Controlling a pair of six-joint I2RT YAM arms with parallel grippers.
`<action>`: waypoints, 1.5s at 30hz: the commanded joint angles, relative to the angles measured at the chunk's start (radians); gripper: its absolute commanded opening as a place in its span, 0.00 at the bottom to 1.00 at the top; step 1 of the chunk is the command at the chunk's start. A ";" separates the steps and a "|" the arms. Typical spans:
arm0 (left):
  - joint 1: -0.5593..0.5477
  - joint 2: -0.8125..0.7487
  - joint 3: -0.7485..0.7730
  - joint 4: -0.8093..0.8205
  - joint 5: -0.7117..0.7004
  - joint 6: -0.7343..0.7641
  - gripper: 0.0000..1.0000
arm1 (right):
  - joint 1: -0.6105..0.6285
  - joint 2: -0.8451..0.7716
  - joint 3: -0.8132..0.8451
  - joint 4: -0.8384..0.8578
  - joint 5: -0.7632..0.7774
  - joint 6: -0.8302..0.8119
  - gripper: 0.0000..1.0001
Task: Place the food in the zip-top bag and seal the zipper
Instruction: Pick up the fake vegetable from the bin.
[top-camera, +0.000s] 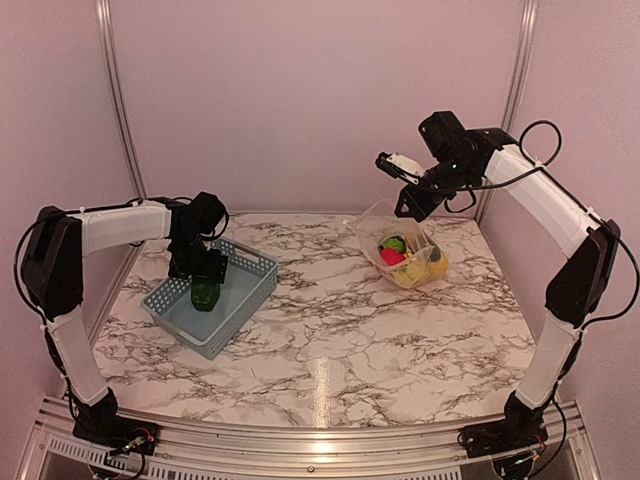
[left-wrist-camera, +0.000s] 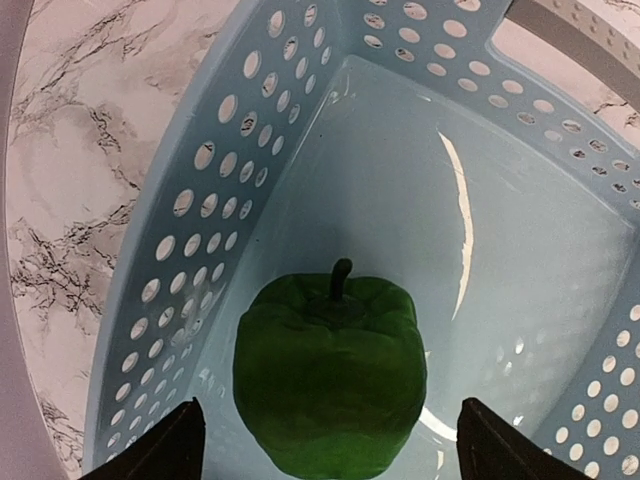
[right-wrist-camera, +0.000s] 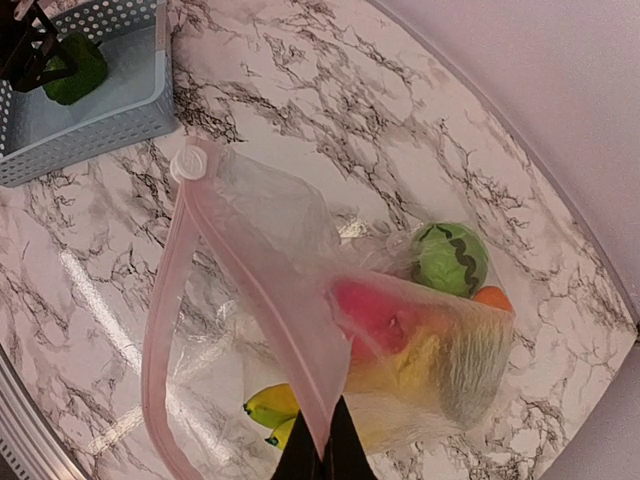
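Left gripper (left-wrist-camera: 328, 425) spread around glossy green pepper (left-wrist-camera: 330, 350) in perforated basket (left-wrist-camera: 200, 200), right gripper (right-wrist-camera: 322, 452) pinching pink zipper (right-wrist-camera: 158, 300) of crinkly bag (right-wrist-camera: 272, 215)

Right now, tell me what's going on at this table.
The left claw hangs open around a green bell pepper sitting in the blue basket, not yet gripping it. The right claw is shut on the zipper of the zip-top bag, holding its mouth up and open. Several toy fruits lie inside.
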 joint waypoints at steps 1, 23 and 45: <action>0.002 0.026 0.021 -0.071 -0.053 0.024 0.89 | 0.013 -0.030 0.002 0.003 0.011 -0.015 0.00; 0.002 0.085 0.062 -0.033 -0.041 0.032 0.74 | 0.016 -0.021 0.004 0.000 0.012 -0.020 0.00; -0.001 0.082 0.040 -0.042 -0.073 -0.001 0.82 | 0.025 -0.021 0.004 -0.005 0.008 -0.018 0.00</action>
